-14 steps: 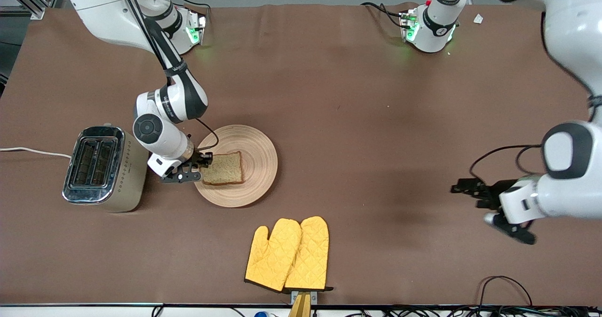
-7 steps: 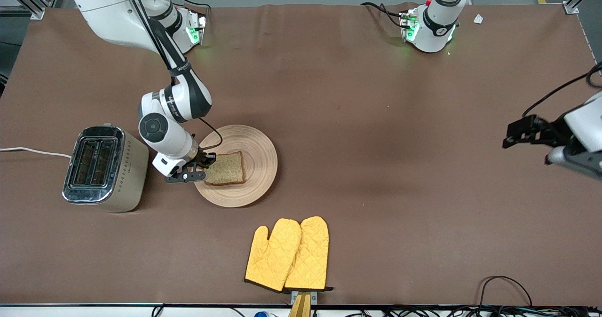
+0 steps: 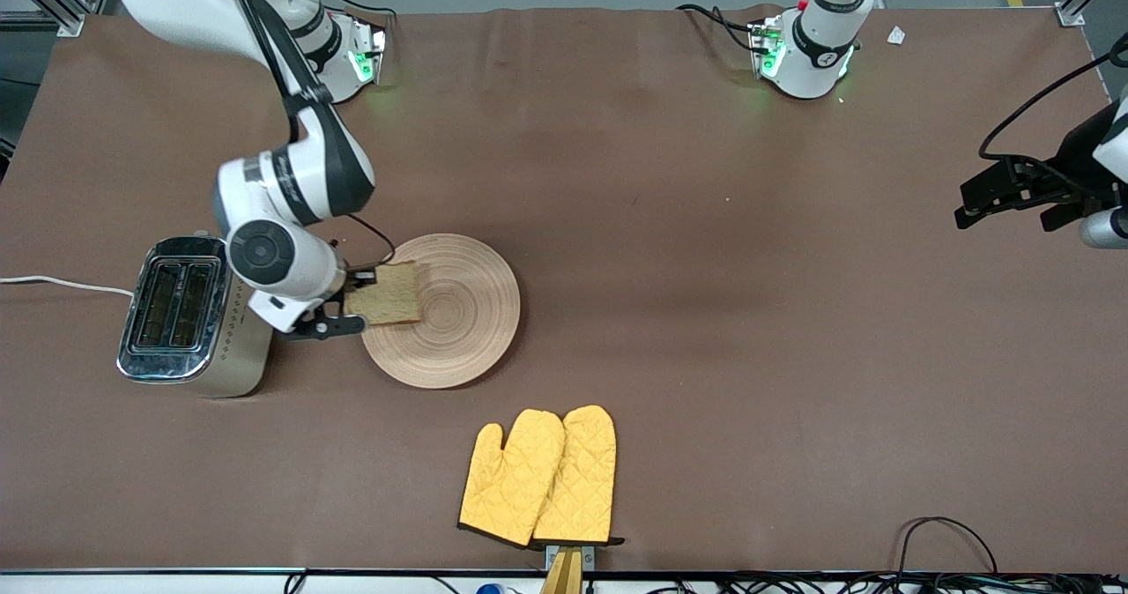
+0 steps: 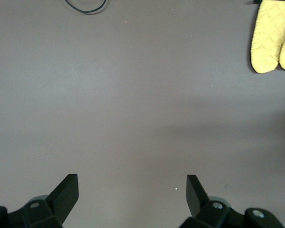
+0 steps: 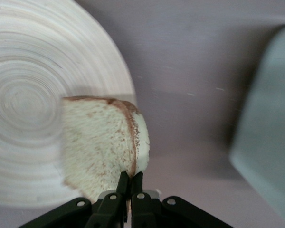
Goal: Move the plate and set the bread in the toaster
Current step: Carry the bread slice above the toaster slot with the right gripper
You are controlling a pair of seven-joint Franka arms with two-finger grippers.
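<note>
Brown tabletop (image 3: 670, 224). Right pincer (image 3: 351, 301) clamped on bread (image 3: 385, 293), now lifted off plate (image 3: 458, 330) beside toaster (image 3: 189, 315); toaster slot next. Left pincer (image 4: 132, 190) wide, withdrawn, waiting far from toaster.

A pair of yellow quilted oven mitts (image 3: 539, 478) lies flat on the brown tablecloth (image 3: 705, 268), close to the table edge nearest the front camera, thumbs pointing toward the right arm's end. The mitts (image 4: 273, 38) also show in the left wrist view. Black cables (image 3: 947, 537) loop at the near edge toward the left arm's end. A small white scrap (image 3: 896, 36) sits at the table's farthest edge.
</note>
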